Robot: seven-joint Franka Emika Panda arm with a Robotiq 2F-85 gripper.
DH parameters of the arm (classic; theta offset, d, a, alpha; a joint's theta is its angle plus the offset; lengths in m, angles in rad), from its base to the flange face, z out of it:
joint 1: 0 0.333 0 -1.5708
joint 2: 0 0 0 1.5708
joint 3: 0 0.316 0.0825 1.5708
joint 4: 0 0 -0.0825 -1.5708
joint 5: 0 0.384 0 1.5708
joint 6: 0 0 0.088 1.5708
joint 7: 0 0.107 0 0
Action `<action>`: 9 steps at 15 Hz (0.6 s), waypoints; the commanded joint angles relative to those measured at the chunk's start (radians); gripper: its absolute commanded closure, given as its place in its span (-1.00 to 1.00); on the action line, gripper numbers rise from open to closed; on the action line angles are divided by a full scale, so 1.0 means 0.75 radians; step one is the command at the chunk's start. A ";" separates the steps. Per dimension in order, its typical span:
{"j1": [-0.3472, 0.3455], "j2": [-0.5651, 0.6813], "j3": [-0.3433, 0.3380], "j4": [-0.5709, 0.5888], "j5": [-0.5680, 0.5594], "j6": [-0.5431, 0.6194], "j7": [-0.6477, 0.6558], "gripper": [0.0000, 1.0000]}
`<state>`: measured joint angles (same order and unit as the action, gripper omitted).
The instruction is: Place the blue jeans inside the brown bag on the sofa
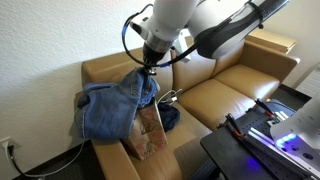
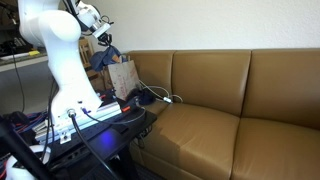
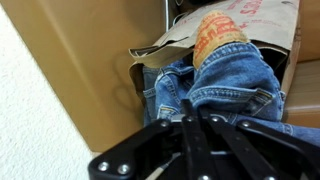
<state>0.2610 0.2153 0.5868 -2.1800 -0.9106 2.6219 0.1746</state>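
The blue jeans [image 1: 105,108] hang from my gripper [image 1: 147,68] and drape over the sofa's armrest and the bag's near side. The brown paper bag [image 1: 150,132] stands upright on the sofa seat below them. In the wrist view my gripper [image 3: 190,115] is shut on the jeans [image 3: 225,80], with the fingers pressed together on denim, and the bag [image 3: 240,25] with red print lies beyond. In an exterior view the jeans [image 2: 104,60] hang just above the bag [image 2: 123,78] at the sofa's far end.
The tan leather sofa [image 1: 225,95] has free seat cushions beside the bag. A dark item and a white cable [image 1: 170,100] lie on the seat behind the bag. A black stand with equipment [image 1: 265,135] sits in front of the sofa. A wall backs the armrest.
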 commanded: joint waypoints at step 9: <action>0.231 0.080 -0.167 0.009 0.358 -0.154 -0.287 0.39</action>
<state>0.4142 0.2516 0.4897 -2.1814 -0.7345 2.5662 0.0120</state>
